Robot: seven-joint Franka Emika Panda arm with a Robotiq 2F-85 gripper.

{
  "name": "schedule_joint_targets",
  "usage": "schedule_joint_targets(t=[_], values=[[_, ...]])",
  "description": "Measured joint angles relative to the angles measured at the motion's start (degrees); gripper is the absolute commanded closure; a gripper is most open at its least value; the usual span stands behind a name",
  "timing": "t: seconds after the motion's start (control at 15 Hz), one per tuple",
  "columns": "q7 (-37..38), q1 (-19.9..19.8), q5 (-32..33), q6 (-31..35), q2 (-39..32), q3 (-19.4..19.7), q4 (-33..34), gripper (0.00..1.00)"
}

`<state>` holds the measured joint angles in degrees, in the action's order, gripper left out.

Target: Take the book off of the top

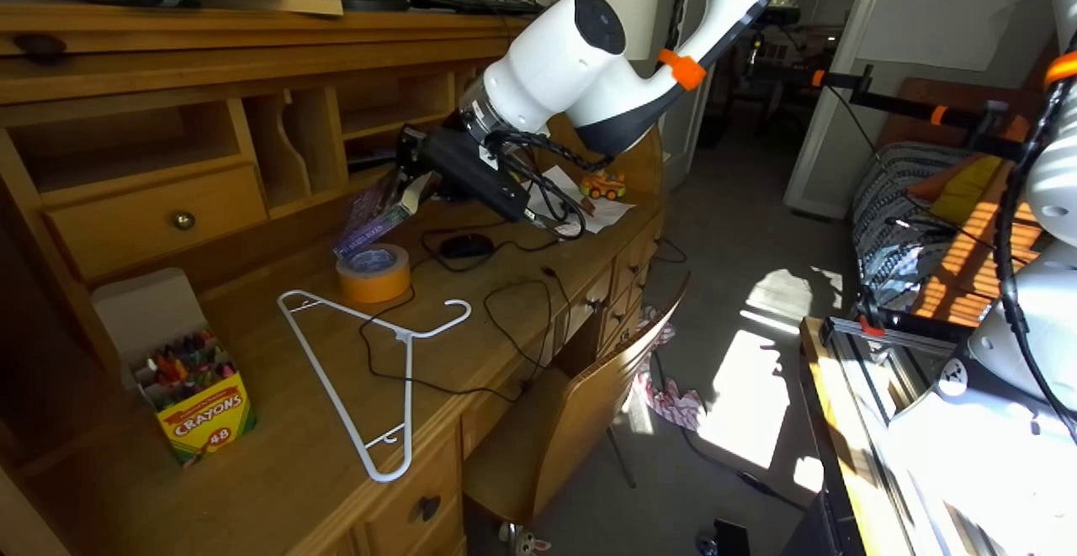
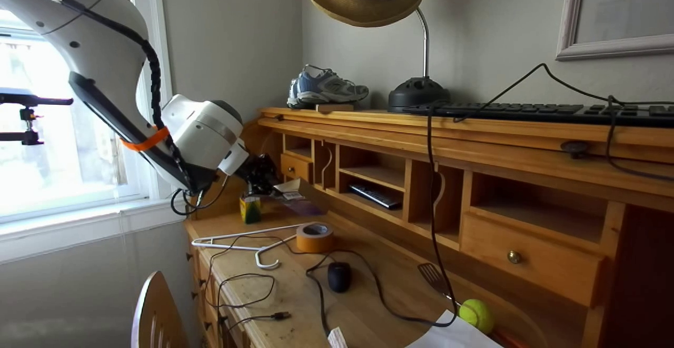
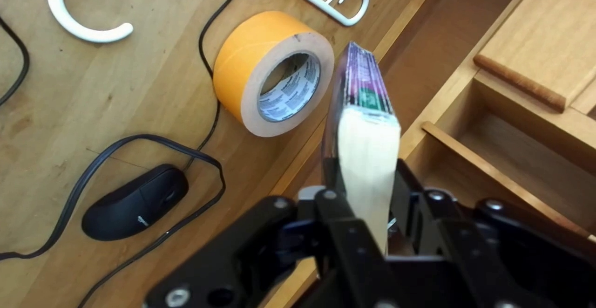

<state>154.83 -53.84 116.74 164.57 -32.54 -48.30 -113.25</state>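
- Wooden desk (image 1: pixel 286 455): lies below.
- Your claw (image 3: pixel 365 173): clamped across the thickness of the book (image 3: pixel 369 140).
- Book: held in air, jutting ahead of it and slanting down, near the tape roll (image 3: pixel 247 65).

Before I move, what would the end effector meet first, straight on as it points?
Probably the desk's writing surface near the white hanger, with the held book touching first. The yellow tape roll lies close beside that line; depth is unclear, so the book might brush it first.
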Motion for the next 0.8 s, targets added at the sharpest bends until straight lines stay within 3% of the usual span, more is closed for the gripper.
schedule_joint_targets(t=[0.4, 0.8], values=[[0.68, 0.11, 6.14, -1.71, -4.55, 0.11, 2.16, 0.93], [0.62, -3.05, 13.45, -5.15, -14.91, -5.33, 7.54, 0.93]])
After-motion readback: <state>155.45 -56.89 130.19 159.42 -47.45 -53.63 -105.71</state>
